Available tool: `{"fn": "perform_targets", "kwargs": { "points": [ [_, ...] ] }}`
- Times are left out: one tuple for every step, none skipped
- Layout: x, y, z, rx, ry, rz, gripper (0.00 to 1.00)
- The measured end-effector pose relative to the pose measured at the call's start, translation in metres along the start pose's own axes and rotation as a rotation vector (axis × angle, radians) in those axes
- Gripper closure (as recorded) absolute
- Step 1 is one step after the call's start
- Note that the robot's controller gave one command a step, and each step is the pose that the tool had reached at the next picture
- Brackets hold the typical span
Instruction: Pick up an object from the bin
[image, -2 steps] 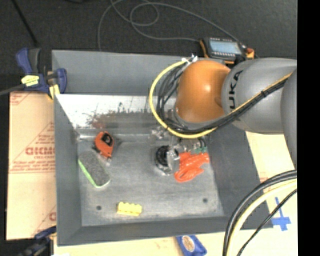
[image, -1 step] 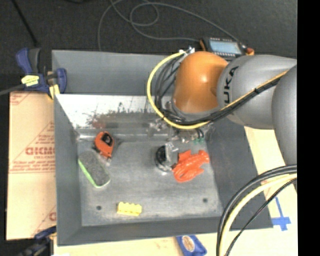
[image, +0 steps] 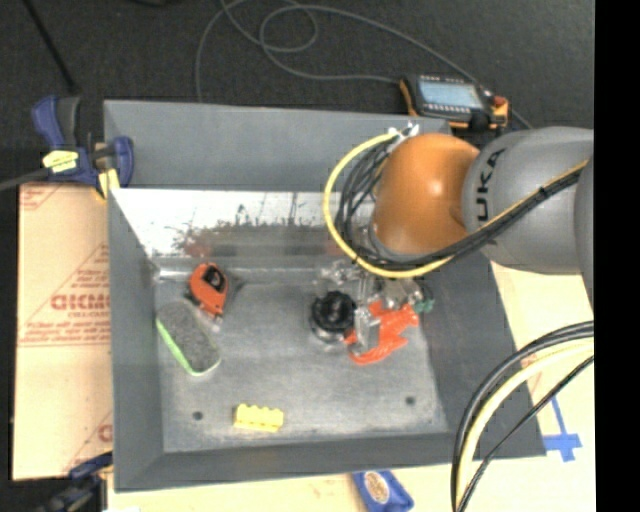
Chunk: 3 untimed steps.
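- Grey metal bin (image: 300, 385), few loose things on its floor.
- Gripper (image: 360, 300) low, centre-right; open or closed: can't tell.
- Red-orange plastic piece (image: 385, 337) just beside it twd lower right, prob. the target; black round thing (image: 330, 313) just left.
- Red-orange piece: irregular shape, long axis slants up-right.
- Yellow brick (image: 258, 417), green-edged sponge (image: 188, 345) well apart.

i get soft overhead light; the back wall of the bin (image: 240, 212) glares white, the orange cover (image: 420, 195) shines, and shade, i think, gathers beneath it.
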<state>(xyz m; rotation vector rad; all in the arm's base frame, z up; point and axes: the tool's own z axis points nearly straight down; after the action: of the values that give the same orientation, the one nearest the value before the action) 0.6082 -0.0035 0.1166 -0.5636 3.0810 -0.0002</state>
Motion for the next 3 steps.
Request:
{"fn": "perform_targets", "kwargs": {
  "points": [
    [-0.0379,-0.0066,0.0405,0.002,-0.004,0.284,1.00],
    [-0.0379,-0.0066,0.0406,0.001,-0.004,0.284,1.00],
    [-0.0371,0.0031,0.0402,0.006,-0.008,0.260,1.00]
  ]
}}
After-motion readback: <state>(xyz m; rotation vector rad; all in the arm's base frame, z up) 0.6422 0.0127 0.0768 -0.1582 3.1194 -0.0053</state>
